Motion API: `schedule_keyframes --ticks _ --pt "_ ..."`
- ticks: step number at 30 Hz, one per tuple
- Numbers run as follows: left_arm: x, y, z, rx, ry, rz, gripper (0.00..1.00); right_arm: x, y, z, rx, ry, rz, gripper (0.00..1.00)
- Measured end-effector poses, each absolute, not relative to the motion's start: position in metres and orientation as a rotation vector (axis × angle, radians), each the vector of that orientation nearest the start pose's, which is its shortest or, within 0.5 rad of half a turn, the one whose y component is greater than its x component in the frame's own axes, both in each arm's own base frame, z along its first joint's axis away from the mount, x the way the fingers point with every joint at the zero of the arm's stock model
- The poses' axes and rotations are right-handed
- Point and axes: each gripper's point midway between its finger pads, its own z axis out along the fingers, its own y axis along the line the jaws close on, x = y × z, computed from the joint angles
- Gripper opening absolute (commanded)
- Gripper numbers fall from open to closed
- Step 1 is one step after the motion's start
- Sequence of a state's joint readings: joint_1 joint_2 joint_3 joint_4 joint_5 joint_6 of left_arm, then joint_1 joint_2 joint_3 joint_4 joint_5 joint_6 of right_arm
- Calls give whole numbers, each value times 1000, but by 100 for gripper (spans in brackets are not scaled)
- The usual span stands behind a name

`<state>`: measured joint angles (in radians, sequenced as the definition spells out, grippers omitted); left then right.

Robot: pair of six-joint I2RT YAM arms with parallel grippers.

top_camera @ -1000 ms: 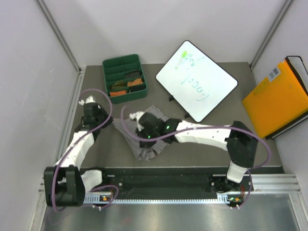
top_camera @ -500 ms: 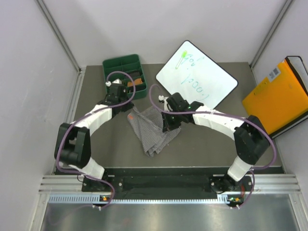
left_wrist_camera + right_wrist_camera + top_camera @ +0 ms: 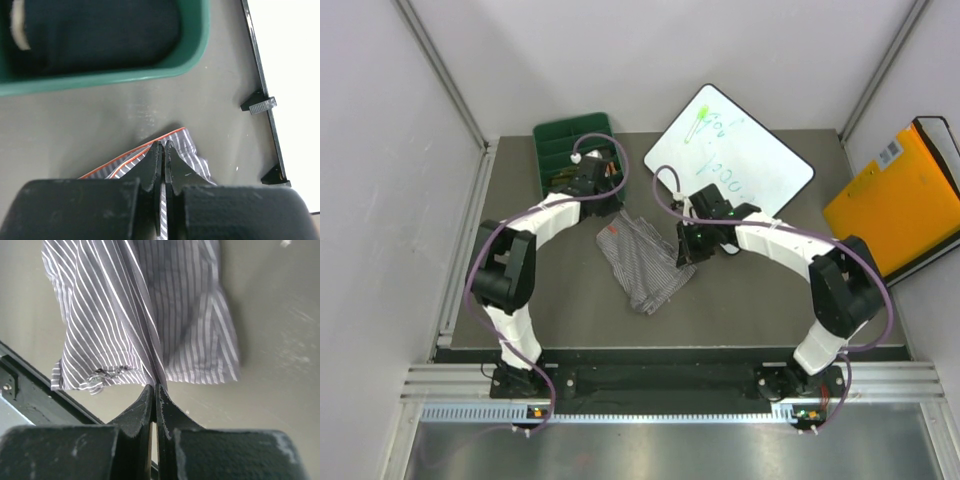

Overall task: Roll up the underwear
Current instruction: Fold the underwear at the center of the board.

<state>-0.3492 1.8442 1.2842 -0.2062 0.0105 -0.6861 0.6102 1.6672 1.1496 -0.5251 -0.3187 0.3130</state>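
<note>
Since each arm grips only a thin bit of cloth, the likeliest failure is a slip. The left fingers point(image 3: 156, 155) are pressed fully shut on the orange-trimmed edge of the grey-white striped underwear point(image 3: 642, 262). The right fingers point(image 3: 149, 397) are likewise shut on a raised fold at its opposite side. The underwear lies on the bench point(image 3: 750, 300) between the two arms, just in front of the green tray point(image 3: 100, 82) and beside the whiteboard point(image 3: 730, 165). It is rumpled and skewed rather than flat. If the arms draw apart unevenly, the soft fabric could pull out of one pinch and collapse into a heap, and the spreading would need to be done again. Too hard a pull would stretch the garment into a rope instead of smoothing it, and any roll begun from that shape would probably come out lopsided or loose. The left wrist view shows the tray's wall close ahead of the left fingers, so a move further in that direction could nudge the tray. The whiteboard's small black feet sit close to the cloth on the other side, where a dragged hem could snag.
</note>
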Motion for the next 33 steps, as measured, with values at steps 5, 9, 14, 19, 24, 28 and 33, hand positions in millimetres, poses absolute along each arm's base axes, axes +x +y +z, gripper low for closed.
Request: schedule_keyframes --ticks 5,9,14,19,24,28,33 --pt "455 -205 82 -378 2401 -527 0 273 256 77 -487 2683 701 0" --pt "454 -208 67 -373 2442 -517 0 277 252 71 -480 2694 688 0" --pt "454 -213 57 -363 2476 -524 40 278 248 56 -474 2734 658 2" --pt "452 -219 56 -334 2483 -529 84 283 241 49 -448 2749 610 44" --pt "449 -222 64 -291 2468 -531 86 289 233 49 -406 2750 579 62" --pt "436 -215 79 -223 2420 -534 87 291 229 59 -370 2723 572 68" --pt "427 -209 77 -120 2385 -517 87 277 227 66 -292 2687 637 68"
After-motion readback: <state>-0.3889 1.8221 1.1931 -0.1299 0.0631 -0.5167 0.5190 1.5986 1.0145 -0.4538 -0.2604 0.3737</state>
